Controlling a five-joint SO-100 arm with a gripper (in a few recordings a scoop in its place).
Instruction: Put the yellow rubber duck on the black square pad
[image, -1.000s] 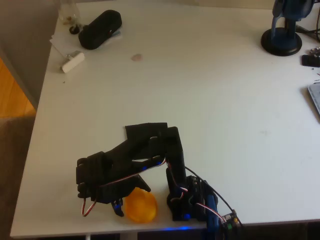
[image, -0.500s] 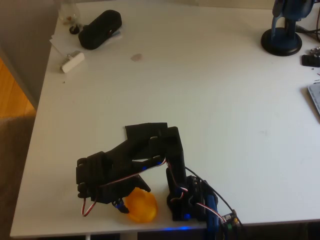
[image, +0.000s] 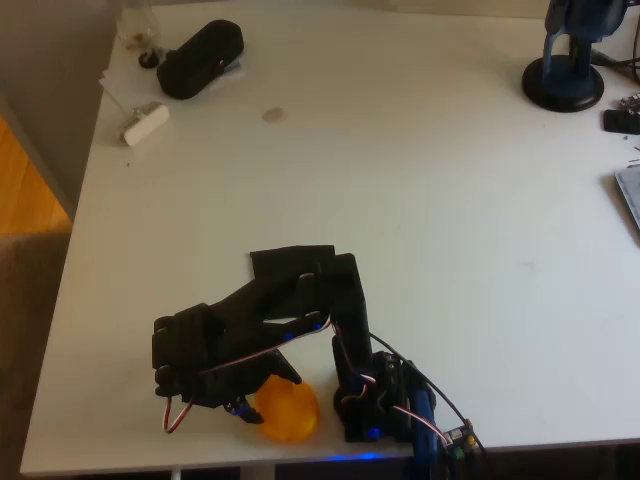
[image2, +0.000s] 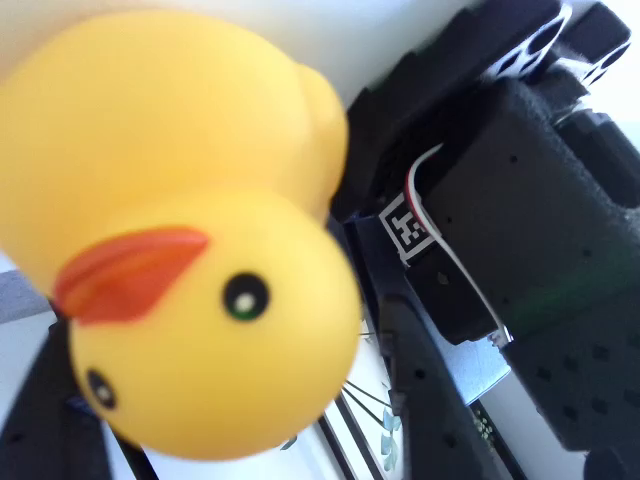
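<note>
Sitting near the front edge of the white bench, the duck fills the wrist view between the dark fingers of the hand, whose grip I cannot tell, while the pad, partly under the arm, awaits it.

A white table spreads across the overhead view under soft, even light. Left of it runs a grey wall, with orange wood floor beside it.

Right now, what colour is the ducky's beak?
Orange. The yellow rubber duck has an orange beak, clearest in the wrist view.
</note>
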